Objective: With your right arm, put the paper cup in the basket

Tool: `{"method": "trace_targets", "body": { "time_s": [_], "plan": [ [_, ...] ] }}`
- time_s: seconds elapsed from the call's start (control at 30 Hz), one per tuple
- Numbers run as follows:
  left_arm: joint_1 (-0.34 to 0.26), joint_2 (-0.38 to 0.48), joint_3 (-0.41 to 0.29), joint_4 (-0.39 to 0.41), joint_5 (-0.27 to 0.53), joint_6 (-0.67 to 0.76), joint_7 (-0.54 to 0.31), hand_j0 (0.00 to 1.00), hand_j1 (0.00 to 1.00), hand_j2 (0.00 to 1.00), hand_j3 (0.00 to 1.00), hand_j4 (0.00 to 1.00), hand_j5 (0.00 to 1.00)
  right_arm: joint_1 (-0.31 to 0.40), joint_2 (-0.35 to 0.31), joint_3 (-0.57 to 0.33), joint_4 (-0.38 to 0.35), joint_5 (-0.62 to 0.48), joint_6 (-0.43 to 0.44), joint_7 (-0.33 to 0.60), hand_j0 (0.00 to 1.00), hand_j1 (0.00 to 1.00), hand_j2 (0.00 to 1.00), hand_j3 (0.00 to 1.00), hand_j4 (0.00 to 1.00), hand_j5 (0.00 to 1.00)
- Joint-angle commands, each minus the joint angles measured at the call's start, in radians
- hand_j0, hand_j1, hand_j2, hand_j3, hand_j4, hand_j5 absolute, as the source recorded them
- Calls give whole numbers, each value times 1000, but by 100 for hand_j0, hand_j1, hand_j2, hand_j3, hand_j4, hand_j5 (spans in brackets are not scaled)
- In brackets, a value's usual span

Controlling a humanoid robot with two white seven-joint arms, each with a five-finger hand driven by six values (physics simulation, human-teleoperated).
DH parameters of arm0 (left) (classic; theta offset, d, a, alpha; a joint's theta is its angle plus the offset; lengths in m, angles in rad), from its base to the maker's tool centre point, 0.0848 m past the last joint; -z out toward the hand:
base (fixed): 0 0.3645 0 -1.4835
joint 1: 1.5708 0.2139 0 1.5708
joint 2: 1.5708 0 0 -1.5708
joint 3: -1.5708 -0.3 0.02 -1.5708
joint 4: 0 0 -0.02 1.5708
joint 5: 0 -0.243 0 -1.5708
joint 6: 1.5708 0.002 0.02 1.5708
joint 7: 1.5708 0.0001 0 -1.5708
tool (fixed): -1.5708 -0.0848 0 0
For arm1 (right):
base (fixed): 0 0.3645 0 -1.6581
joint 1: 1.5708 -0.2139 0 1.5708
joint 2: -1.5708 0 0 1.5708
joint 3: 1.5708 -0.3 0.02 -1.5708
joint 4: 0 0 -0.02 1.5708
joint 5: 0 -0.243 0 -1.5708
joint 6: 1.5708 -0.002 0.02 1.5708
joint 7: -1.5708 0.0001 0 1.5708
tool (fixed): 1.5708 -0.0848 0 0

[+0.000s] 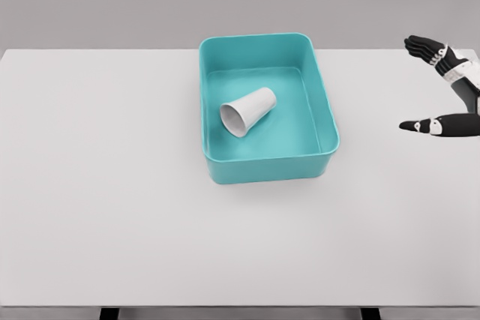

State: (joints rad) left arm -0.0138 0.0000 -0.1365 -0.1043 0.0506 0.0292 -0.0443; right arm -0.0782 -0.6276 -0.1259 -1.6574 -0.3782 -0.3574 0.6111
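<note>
One paper cup (248,111) lies on its side inside the teal basket (267,166), its open mouth toward 8 o'clock, so the job looks done. The right hand (442,88) is at the table's (97,185) far right edge, fingers spread wide and holding nothing. From the hand, the cup is well apart, toward 9 o'clock.

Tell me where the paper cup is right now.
In the head view, the paper cup lies on its side inside the teal basket, left of its middle, well clear of the open right hand at the right edge.
</note>
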Motion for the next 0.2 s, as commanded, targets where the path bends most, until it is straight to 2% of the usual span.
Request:
{"method": "trace_targets", "body": {
  "time_s": [0.0,0.17],
  "plan": [
    [0,0,-2,0,-3,0,0,100,100,100,100,100,100,0,11,26,-7,-8,2,0,100,100,100,100,100,100],
    [0,0,0,0,0,0,0,100,100,100,100,100,100,0,22,37,-7,-8,2,0,100,100,100,100,100,100]
  ]
}}
